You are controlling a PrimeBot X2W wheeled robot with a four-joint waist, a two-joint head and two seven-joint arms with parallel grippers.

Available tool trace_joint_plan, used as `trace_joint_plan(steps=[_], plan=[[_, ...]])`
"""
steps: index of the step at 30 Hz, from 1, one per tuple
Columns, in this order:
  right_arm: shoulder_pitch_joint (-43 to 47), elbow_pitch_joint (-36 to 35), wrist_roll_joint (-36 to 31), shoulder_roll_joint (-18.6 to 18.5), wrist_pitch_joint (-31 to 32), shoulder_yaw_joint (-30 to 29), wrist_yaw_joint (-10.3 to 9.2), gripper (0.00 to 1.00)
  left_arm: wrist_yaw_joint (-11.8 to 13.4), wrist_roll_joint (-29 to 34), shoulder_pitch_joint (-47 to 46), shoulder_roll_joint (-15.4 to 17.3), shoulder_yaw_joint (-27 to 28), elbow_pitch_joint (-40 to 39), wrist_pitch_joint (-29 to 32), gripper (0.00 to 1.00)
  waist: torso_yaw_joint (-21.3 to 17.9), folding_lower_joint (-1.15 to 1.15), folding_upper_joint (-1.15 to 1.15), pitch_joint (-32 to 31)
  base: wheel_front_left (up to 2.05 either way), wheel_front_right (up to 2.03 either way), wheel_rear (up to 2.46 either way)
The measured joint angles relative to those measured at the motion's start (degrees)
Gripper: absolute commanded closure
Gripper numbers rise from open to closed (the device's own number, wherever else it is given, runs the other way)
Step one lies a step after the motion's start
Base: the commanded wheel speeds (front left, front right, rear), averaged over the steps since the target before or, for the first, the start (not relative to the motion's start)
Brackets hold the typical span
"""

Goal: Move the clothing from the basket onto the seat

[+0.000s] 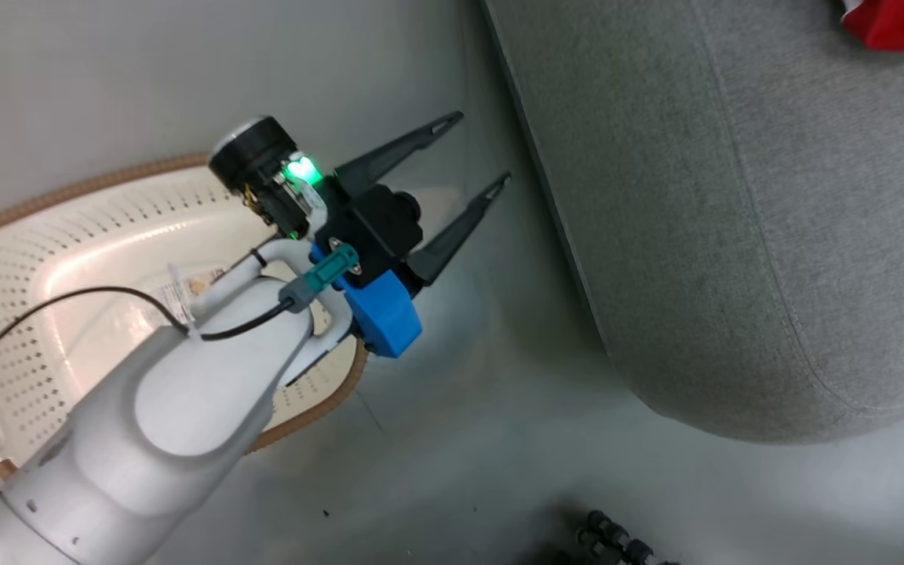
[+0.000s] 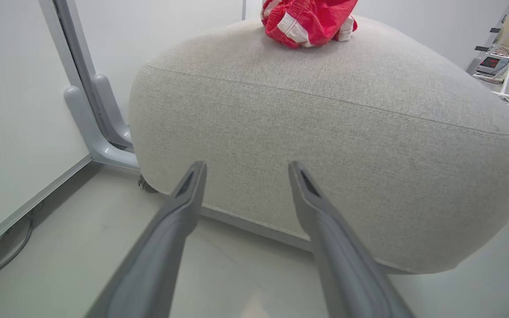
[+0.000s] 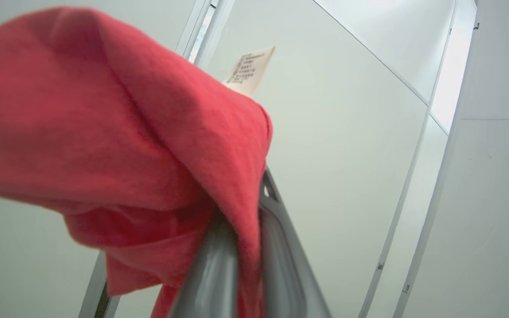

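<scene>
1. The seat stands on the floor, near the basket. One red garment lies bunched on its top.
2. The second red garment hangs in the air – the right gripper has its fingers clenched on a fold.
3. The left gripper is above the floor beside the seat, with its fingers released and grasping nothing.
4. Risk: the fabric drapes over the fingers, so on release it may snag and drag off the seat.
</scene>
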Motion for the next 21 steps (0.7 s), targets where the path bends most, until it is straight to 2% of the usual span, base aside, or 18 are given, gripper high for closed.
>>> trace_joint_plan(steps=[3,7,11,21], plan=[[-2.6,2.1,0.3,-2.3,0.0,-4.1,0.0,1.0,0.2,0.1,-0.6,1.5,0.3,-2.2,1.1,0.0,-0.6,0.0,0.0,2.7,0.0,0.0,0.0],[-2.9,4.5,-0.3,-3.0,0.0,-8.6,0.0,1.0,0.3,0.4,-1.4,3.1,0.5,-4.7,2.6,0.0,-1.2,0.0,0.0,5.8,0.0,0.0,0.0],[-0.7,7.7,-1.2,-1.8,0.0,-11.5,0.0,1.0,0.5,0.5,-1.4,4.3,0.5,-6.6,3.8,0.0,-1.6,0.0,0.0,7.9,0.0,0.0,0.0],[4.5,18.2,-2.7,2.8,0.0,-13.1,0.0,1.0,1.2,0.4,-1.1,6.2,0.1,-9.1,5.3,0.0,-1.5,0.0,0.0,9.3,0.0,0.0,0.0]])
